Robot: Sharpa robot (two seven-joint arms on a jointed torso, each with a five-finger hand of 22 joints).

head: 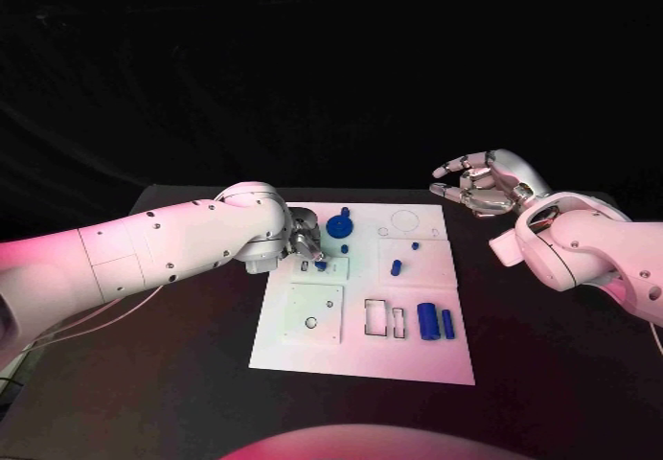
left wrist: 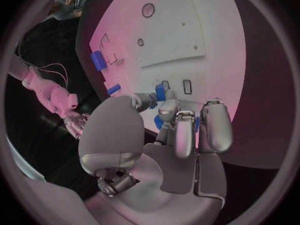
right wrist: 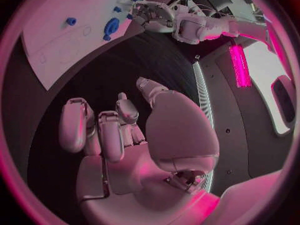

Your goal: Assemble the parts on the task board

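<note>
The white task board (head: 362, 356) lies mid-table. My left hand (head: 304, 245) reaches over its far left part, and thumb and fingers pinch a small blue part (head: 321, 266) down at the board. In the left wrist view that part (left wrist: 163, 91) sits at the fingertips (left wrist: 169, 109), beside a rectangular slot (left wrist: 186, 86). A round blue part (head: 340, 227) stands just beyond the hand. Two blue pegs (head: 396, 267) stand further right. Two blue cylinders (head: 437, 321) lie near the board's right edge. My right hand (head: 481, 184) hangs above the table past the board's far right corner, fingers loosely bent, holding nothing.
The board carries a raised square plate (head: 313, 312) with small holes and outlined rectangular slots (head: 384, 318) on its near half. A ring outline (head: 405, 220) marks the far right. Black table (head: 553, 364) surrounds the board on all sides.
</note>
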